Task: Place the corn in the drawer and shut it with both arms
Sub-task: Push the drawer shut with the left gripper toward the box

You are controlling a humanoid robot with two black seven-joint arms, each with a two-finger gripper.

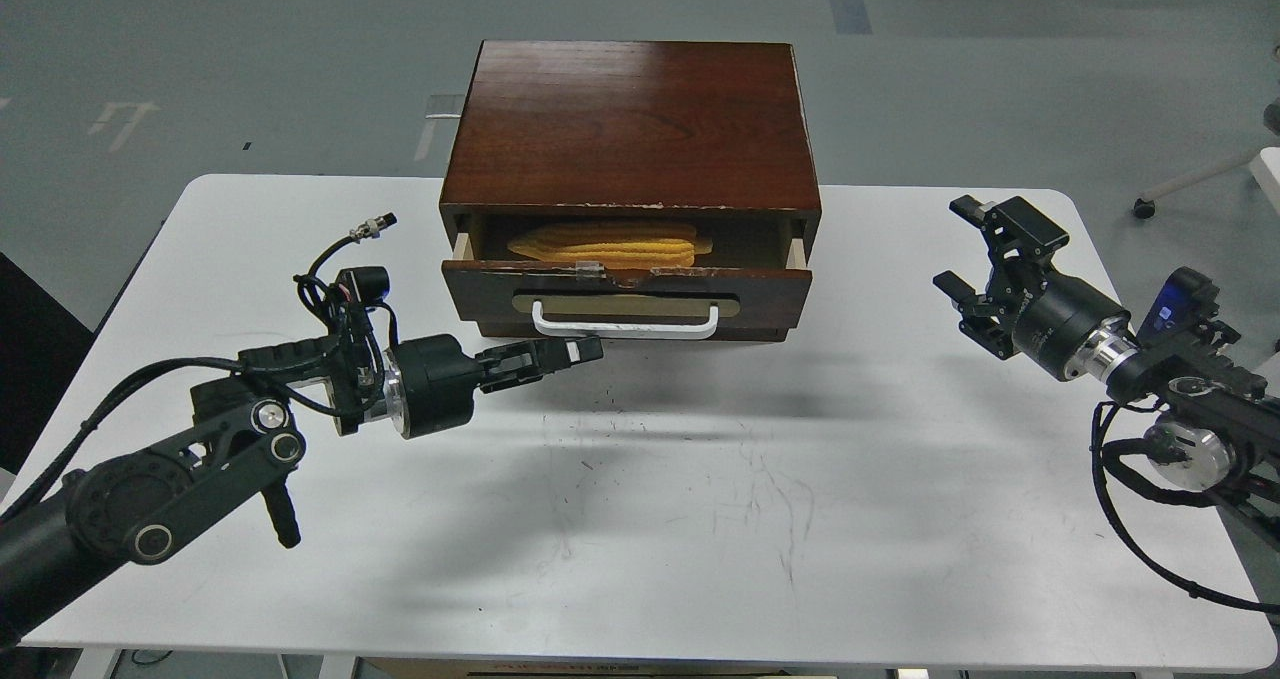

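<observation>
The corn [605, 243] lies lengthwise inside the drawer [626, 297], mostly in shadow under the cabinet top. The drawer is a little way out of the dark wood cabinet [630, 124]; its white bar handle [625, 321] faces me. My left gripper [585, 351] is shut and empty, its tips just below the left part of the handle, at the drawer front. My right gripper [960, 244] is open and empty, held above the table well to the right of the cabinet.
The cabinet stands at the back middle of the white table [700, 499]. Scuff marks dot the tabletop in front of it. Grey floor lies beyond, with a chair base [1190, 184] at the far right.
</observation>
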